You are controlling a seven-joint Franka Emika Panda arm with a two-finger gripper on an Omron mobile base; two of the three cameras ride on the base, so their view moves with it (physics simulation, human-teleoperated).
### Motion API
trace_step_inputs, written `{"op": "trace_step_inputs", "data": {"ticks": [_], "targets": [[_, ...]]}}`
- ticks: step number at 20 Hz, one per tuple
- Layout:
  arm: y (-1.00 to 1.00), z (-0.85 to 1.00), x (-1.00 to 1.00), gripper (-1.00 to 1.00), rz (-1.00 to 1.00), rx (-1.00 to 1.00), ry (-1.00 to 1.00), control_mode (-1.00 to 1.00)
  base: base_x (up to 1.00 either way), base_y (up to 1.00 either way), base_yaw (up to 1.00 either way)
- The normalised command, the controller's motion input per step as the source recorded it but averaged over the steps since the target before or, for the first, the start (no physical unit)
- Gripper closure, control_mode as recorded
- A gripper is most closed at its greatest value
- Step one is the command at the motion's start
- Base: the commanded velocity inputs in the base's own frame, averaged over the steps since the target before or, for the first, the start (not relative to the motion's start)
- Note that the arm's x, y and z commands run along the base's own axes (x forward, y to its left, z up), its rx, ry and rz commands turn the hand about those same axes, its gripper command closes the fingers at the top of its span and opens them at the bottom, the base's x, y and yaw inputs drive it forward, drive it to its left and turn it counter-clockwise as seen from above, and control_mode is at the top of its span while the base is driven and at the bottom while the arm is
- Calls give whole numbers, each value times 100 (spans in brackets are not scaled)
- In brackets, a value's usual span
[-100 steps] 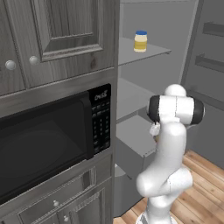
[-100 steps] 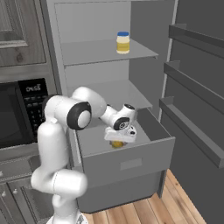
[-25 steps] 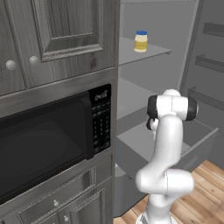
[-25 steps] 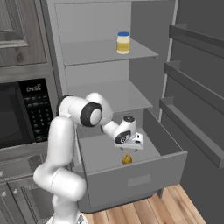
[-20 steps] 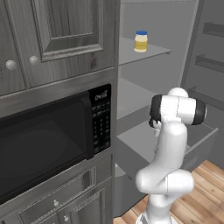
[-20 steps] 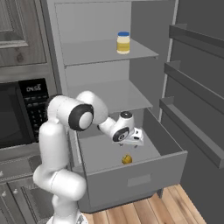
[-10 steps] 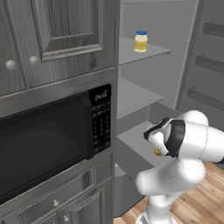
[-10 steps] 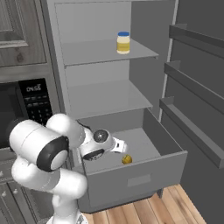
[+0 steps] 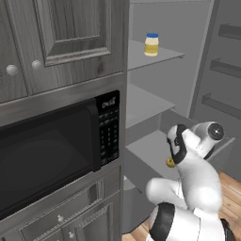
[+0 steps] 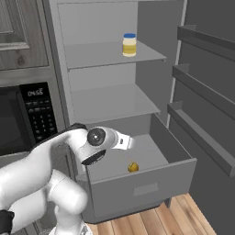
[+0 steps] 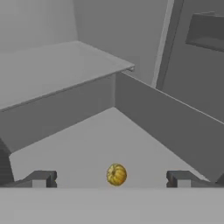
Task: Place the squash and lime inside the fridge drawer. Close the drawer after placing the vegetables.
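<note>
Resting loose on the drawer [image 10: 137, 188] floor: squash [image 10: 132, 167], dropped seconds ago. Pulled back from over it toward the drawer's left side: gripper [image 11: 109, 178], jaws wide, empty. Half done by the look of it; lime next, whereabouts unknown, then close drawer.

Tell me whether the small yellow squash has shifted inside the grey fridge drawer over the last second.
No. The small mottled yellow squash lies on the floor of the light-grey pull-out fridge drawer, just behind its front panel, as it did a second ago. Only the hand pulled away.
</note>
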Motion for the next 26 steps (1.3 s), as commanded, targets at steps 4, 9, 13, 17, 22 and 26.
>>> {"op": "trace_step_inputs", "data": {"ticks": [4, 9, 13, 17, 22, 26], "targets": [[63, 33, -48, -100, -16, 3, 0, -100, 0, 0, 0], [60, -8, -18, -100, -13, 2, 9, -100, 0, 0, 0], [53, -24, 0, -100, -1, 0, 6, -100, 0, 0, 0], [28, -7, 2, -100, 0, 0, 11, -100, 0, 0, 0], [0, -1, -4, -100, 0, 0, 0, -100, 0, 0, 0], [-2, -9, -58, -100, 0, 1, -4, -100, 0, 0, 0]]}}
